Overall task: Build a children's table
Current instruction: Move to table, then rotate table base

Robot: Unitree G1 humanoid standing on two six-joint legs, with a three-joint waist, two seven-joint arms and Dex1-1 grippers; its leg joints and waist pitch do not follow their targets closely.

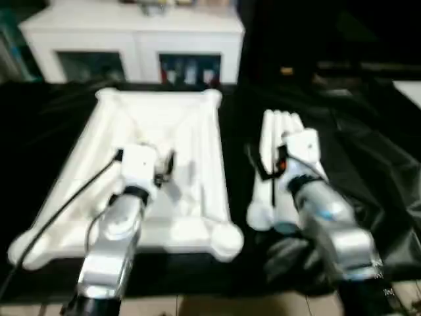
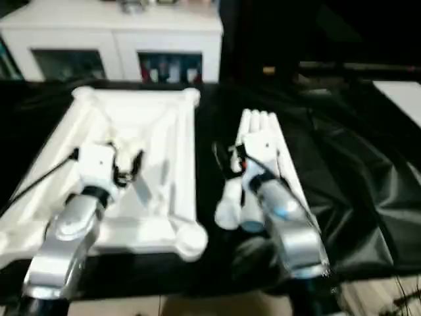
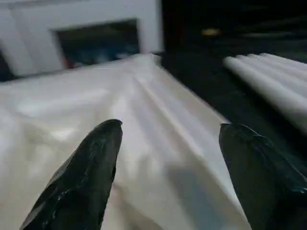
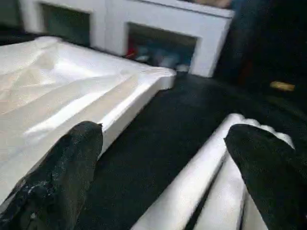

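A white cabinet (image 1: 135,39) with glass doors stands at the far side, at 12 o'clock from the robot. In front of it a black cloth (image 1: 368,164) covers the surface. A small yellow thing (image 1: 287,70) lies far back on the dark part, at about 1 o'clock; what it is cannot be told.

The white tabletop (image 1: 197,131) lies upside down on the cloth, at about 11 o'clock, with its ribs up and a round socket at each corner. The four white legs (image 1: 279,125) lie side by side in a bunch just right of it, at about 1 o'clock, with a strip of black cloth between them and the tabletop.

The left arm reaches out over the middle of the tabletop. A black cable runs along it. The left hand (image 3: 168,139) has its two black fingers (image 3: 91,163) spread wide, with nothing between them, above the ribbed plastic.

The right arm reaches out over the bunch of legs. The right hand (image 4: 163,143) is spread wide too and holds nothing. One finger is over the black cloth and the other is over the legs.
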